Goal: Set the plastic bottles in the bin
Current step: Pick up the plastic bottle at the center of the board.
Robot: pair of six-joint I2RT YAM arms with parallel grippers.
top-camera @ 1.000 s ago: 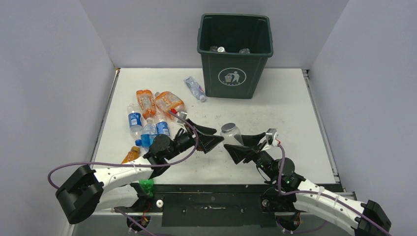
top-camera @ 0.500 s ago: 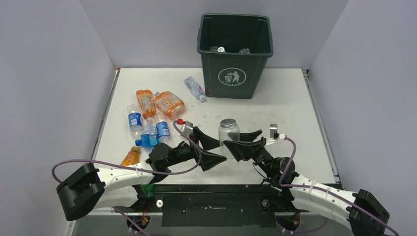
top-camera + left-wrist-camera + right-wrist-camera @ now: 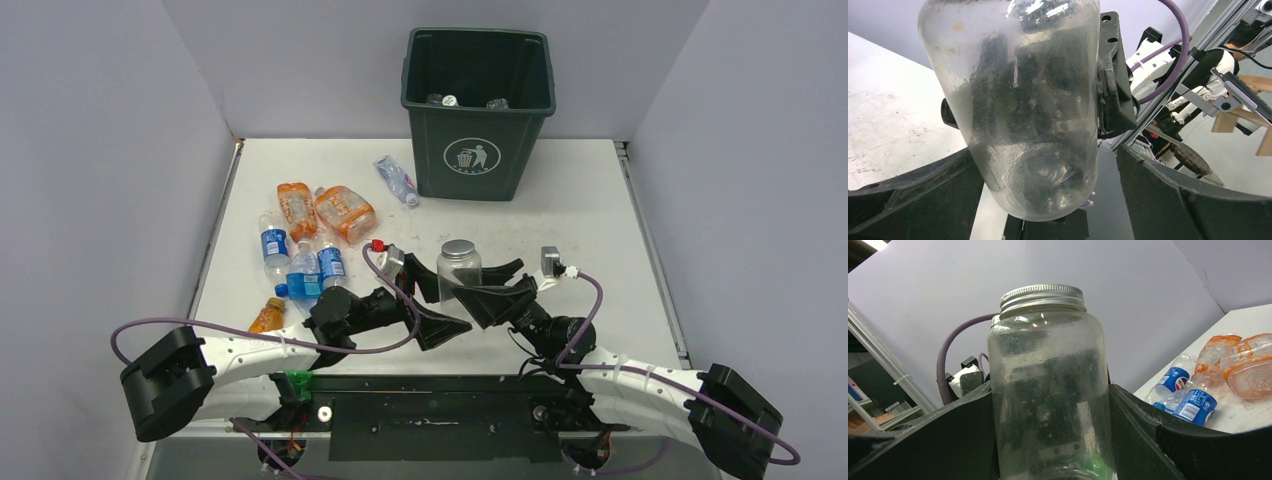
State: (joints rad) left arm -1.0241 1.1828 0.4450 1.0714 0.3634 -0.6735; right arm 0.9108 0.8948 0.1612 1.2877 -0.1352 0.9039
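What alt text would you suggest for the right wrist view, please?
A clear round jar with a silver metal screw lid stands upright, gripped between the two black fingers of the right gripper. Behind it to the right, crushed blue-labelled plastic bottles and orange plastic bottles lie on a white table.

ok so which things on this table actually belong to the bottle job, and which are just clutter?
Job:
- crushed bottles, clustered on the left
- clear bottle beside the bin
- green bin, some bottles already inside
- jar with metal lid, held in the right gripper

Not the job:
- nothing on the table
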